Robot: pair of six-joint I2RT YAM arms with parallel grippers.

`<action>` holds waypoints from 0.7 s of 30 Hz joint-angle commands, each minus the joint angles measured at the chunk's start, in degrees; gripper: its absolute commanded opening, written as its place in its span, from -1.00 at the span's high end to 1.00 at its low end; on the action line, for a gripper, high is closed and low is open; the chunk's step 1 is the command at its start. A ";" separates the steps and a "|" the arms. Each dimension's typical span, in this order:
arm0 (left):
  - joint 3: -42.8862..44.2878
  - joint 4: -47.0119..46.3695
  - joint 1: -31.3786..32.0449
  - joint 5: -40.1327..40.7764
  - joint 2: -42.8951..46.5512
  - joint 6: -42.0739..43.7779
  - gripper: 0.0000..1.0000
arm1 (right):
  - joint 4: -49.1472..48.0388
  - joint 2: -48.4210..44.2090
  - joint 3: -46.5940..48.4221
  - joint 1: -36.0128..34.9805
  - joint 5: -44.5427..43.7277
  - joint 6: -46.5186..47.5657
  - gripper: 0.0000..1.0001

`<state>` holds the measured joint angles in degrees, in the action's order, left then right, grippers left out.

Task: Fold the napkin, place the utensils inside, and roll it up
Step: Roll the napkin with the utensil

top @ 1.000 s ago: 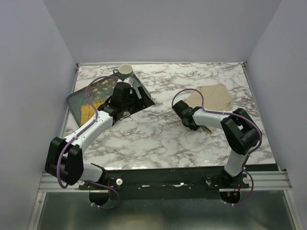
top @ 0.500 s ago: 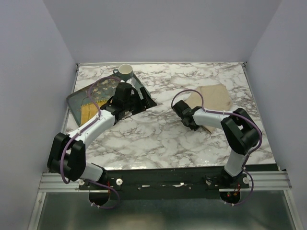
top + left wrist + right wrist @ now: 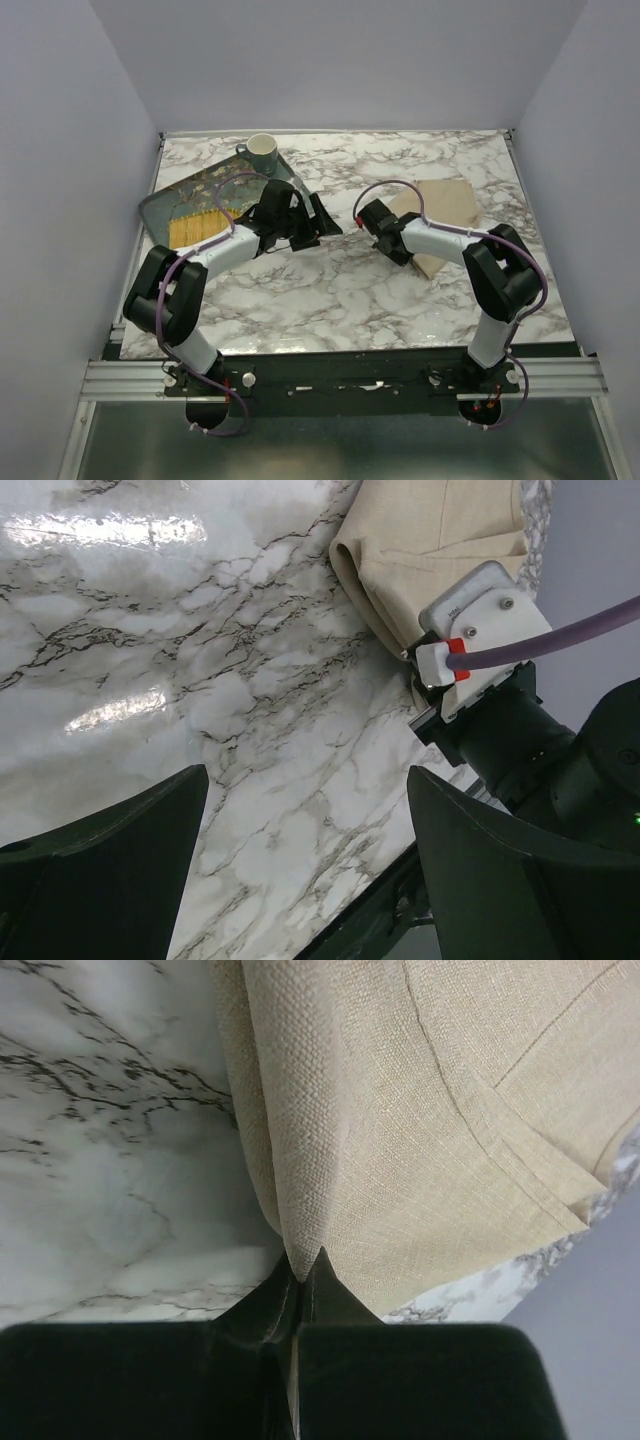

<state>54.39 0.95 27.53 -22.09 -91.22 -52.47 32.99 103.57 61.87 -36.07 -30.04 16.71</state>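
- Napkin, plain beige-tan cloth [image 3: 447, 205], lies on the white marble bench [image 3: 330, 290], right of centre.
- Right arm [image 3: 440, 240] bends low; right jaws pinch the cloth's folded edge.
- Left arm [image 3: 225, 255] reaches toward centre; left jaws spread.

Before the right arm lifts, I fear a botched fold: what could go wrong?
The right claw pinches only a sliver of the napkin at its doubled edge, so it may slip free. The left claw hangs open, apart from the napkin, so nothing pins it; it may drag instead of folding.
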 commanded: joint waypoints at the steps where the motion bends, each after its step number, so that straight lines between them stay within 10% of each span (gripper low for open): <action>1: -0.43 -3.94 0.42 -2.44 -2.38 -2.99 -0.80 | 5.67 1.11 4.22 0.65 10.60 -3.52 0.92; 21: -1.75 -4.46 2.44 3.01 -5.02 -6.77 -0.78 | 3.75 1.02 6.69 2.24 36.89 -21.01 0.99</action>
<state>53.54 -1.67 29.08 -21.23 -94.39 -57.93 39.33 104.68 69.41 -34.06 -3.29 1.06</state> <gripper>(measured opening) 0.894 0.021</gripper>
